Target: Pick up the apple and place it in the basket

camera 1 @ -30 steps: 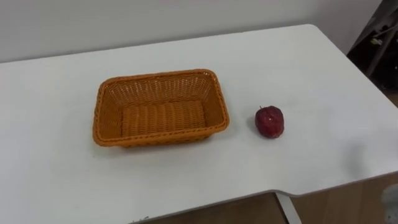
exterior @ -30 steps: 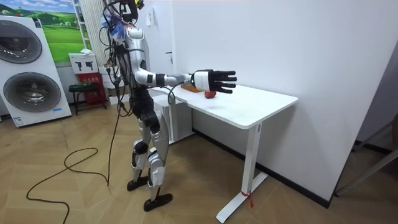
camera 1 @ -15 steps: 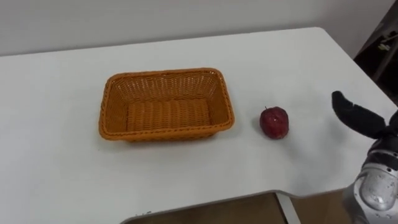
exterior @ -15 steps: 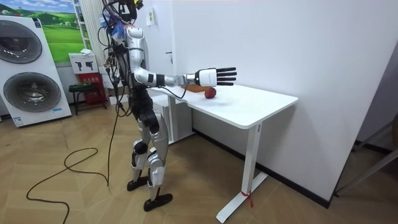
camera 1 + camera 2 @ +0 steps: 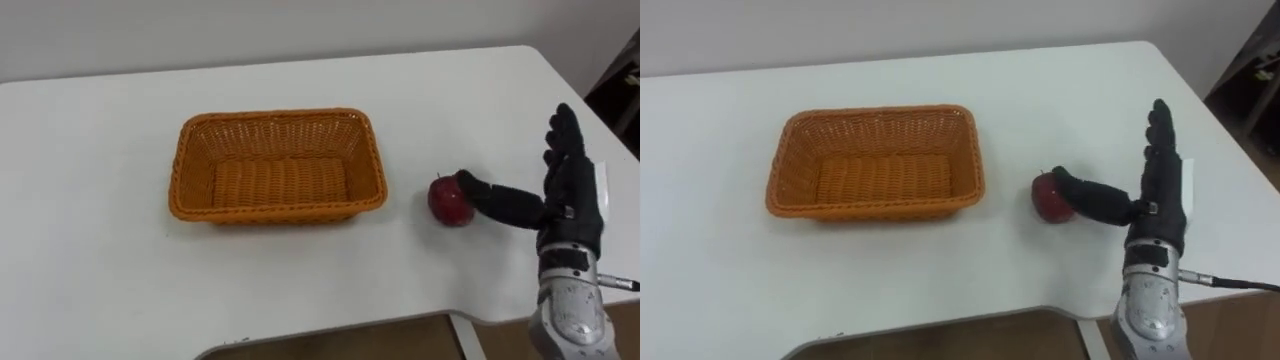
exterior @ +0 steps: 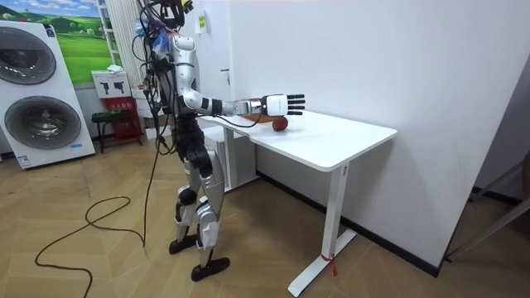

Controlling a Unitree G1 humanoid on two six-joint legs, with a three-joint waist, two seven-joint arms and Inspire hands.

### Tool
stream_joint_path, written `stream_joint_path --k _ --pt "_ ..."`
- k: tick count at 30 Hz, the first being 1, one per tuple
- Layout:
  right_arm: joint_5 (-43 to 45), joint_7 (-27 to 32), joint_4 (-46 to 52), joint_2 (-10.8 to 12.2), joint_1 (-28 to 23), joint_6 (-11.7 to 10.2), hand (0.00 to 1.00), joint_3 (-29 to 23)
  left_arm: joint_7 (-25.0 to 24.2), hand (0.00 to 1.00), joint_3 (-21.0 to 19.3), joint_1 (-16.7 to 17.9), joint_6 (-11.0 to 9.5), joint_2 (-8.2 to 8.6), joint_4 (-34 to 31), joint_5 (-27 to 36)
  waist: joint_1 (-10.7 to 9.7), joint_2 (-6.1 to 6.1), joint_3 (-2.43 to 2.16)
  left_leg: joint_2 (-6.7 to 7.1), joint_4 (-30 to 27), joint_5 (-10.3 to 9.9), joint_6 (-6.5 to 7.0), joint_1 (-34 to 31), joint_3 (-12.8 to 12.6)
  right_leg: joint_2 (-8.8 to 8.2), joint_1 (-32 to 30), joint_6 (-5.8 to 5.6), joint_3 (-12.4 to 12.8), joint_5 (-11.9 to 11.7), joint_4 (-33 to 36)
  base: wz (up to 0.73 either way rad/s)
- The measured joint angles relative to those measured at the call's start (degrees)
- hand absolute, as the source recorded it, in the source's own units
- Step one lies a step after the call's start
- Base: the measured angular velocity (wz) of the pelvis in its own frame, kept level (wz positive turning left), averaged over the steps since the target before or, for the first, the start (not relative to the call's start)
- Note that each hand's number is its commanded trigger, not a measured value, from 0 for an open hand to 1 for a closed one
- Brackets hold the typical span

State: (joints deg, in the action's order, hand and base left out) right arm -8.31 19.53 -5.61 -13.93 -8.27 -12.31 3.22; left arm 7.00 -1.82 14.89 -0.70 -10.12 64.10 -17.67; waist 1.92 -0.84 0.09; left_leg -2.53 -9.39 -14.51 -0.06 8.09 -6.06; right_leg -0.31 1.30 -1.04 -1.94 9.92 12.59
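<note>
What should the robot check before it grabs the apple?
1. Apple sits by itself on the table: ok.
2. Right hand open, fingers straight: ok.
3. Hand wrapped round the apple: not ok; just the thumb reaches its side.
4. Thumb touching the apple: cannot tell.
5. Basket empty, with room for the apple: ok.
</note>
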Motion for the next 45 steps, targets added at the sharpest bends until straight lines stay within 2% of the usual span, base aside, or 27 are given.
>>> stream_joint_path --k 8,12,19,27,32,45 --pt "6.7 -3.7 -0.5 0.1 0.3 0.6 0.0 0.6 -1.1 0.0 1.1 -0.4 0.0 -0.08 0.1 0.0 0.1 -0.39 -0.08 0.0 0.0 0.0 0.0 -0.1 0.0 -0.07 0.0 0.0 -0.1 0.0 0.0 0.0" --pt "6.7 -4.5 -0.8 0.1 0.4 0.8 0.0 0.6 -1.5 0.0 1.6 -0.6 0.0 -0.06 0.0 0.0 0.1 -0.73 -0.09 0.0 -0.1 0.0 0.0 -0.1 0.0 -0.11 0.0 0.0 -0.2 0.0 0.1 0.0" --pt "6.5 -6.5 -6.6 0.1 0.5 1.4 0.0 0.6 -1.6 0.0 1.7 -0.1 0.3 -0.06 0.1 -0.1 0.2 -0.72 0.33 0.0 -0.1 0.0 0.0 0.5 0.1 -0.12 0.7 -0.02 -0.4 -0.1 0.0 0.0" --pt "6.0 -6.5 -11.2 0.1 0.8 1.8 0.0 0.6 -2.2 0.0 2.2 0.1 0.7 -0.07 0.1 -0.1 0.1 -0.62 0.27 0.05 -0.1 0.0 0.0 0.4 0.7 -0.24 0.8 -0.02 -1.0 -0.1 0.0 0.03" --pt "5.8 -6.5 -16.3 0.1 3.4 1.7 0.0 0.3 -2.3 0.0 2.1 0.1 0.7 -0.26 0.0 -0.1 -0.2 -0.72 0.26 0.07 -0.2 0.0 0.0 0.9 1.2 -0.33 1.7 -0.02 -1.4 -0.1 -0.4 0.04" --pt "6.1 -7.7 -19.1 0.1 3.9 0.8 0.0 -0.1 -2.9 0.0 2.1 0.2 0.7 -1.02 -0.1 -0.6 -0.1 -0.99 0.12 0.11 -0.2 0.0 0.0 1.7 2.1 -0.49 3.4 -0.04 -2.5 -0.1 -1.1 0.04"
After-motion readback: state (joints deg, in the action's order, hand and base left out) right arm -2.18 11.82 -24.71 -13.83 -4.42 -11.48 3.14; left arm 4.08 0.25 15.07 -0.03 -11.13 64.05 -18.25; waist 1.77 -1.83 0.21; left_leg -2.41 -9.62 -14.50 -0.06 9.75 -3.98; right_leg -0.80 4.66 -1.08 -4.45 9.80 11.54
